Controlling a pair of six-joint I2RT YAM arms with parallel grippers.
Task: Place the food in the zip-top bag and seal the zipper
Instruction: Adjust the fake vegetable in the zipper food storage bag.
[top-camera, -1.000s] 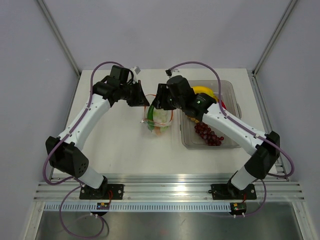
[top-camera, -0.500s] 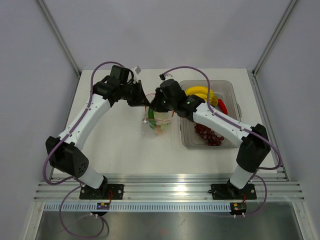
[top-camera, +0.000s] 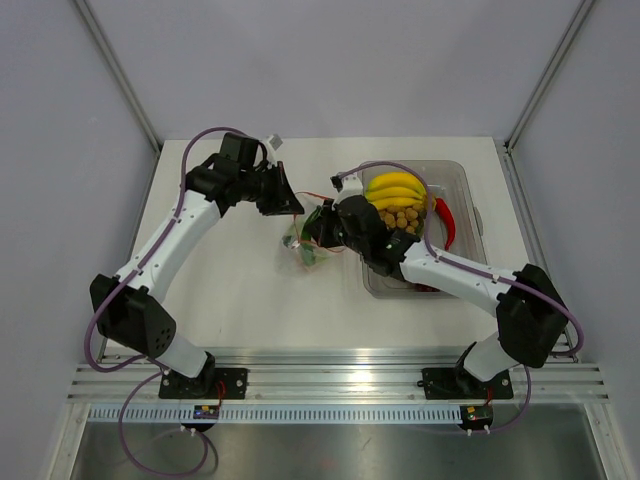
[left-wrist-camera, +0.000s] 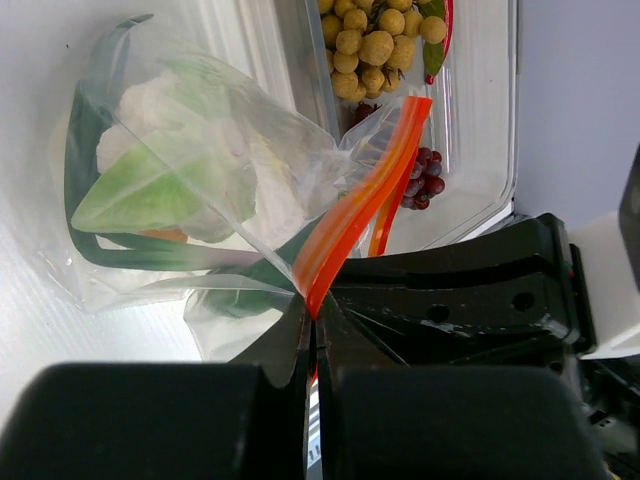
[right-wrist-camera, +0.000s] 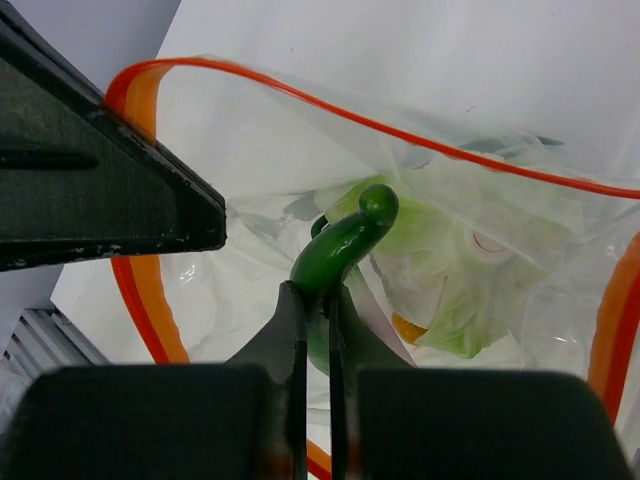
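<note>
White tabletop (top-camera: 240, 290) lies under the bag (left-wrist-camera: 200, 130), left hand (left-wrist-camera: 312, 318) pinching its zipper (left-wrist-camera: 355, 215), right hand (right-wrist-camera: 315, 298) clamping a green vegetable (right-wrist-camera: 345, 240) inside.

A: From above, your right arm (top-camera: 455, 272) covers most of the dark red grapes (top-camera: 424, 289).
B: And your left wrist view crops the brown ball cluster (left-wrist-camera: 372, 45) and red chilli (left-wrist-camera: 446, 35) at its top edge; the orange piece (right-wrist-camera: 405, 327) barely peeks out.
</note>
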